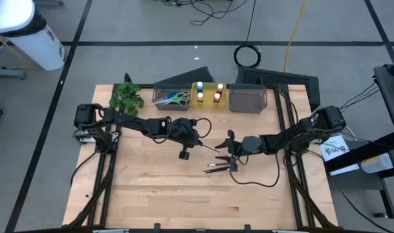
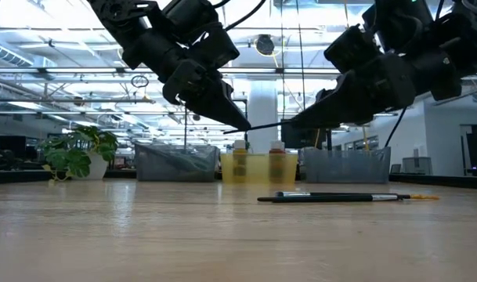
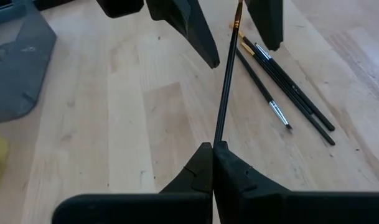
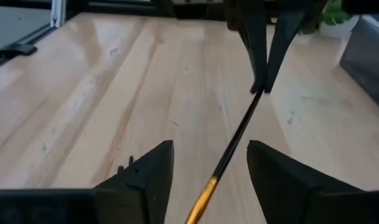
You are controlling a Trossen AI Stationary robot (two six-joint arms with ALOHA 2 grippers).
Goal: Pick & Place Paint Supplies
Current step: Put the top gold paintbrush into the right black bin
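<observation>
We are mid-handover: our left gripper [image 3: 212, 163] pinches the brush [image 3: 225, 74] while our right gripper [image 4: 211, 171] gapes empty around its tip, so next we close the right gripper on it.

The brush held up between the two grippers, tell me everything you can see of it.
The brush is a thin, straight, black-handled stick with a gold-coloured ferrule at one end. It is off the table, roughly level. The left gripper is shut on its plain end. Its ferrule end lies between the open fingers of the right gripper, which do not appear to touch it. The other brushes lie on the wooden table below, apart from it.
</observation>
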